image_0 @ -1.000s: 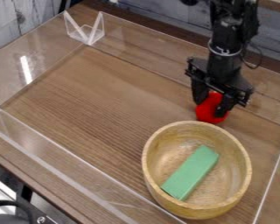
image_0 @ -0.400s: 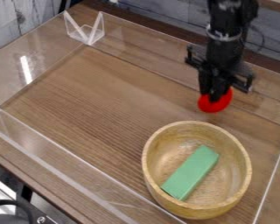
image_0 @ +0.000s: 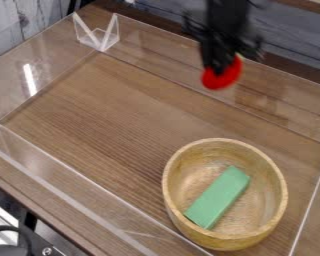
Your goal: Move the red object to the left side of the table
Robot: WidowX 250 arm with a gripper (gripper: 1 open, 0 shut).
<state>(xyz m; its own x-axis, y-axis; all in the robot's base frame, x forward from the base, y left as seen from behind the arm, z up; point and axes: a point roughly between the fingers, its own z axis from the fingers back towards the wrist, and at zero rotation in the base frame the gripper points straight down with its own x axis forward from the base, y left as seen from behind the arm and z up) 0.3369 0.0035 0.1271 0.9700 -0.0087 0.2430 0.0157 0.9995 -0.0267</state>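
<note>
Camera view: jaws [image_0: 220,68] are gripping the red object [image_0: 222,74], hanging clear above the tabletop [image_0: 109,110] at one o'clock; leftward transfer and release are remaining.

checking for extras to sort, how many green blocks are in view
1. The only green block lies flat inside the round wooden bowl at the near right of the table. The blurred gripper holds the red object.

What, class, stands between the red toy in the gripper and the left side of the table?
A clear V-shaped stand. The gripper holds the red toy above the table, whose left part otherwise shows bare wood. The bowl with the green block lies on the other side.
</note>
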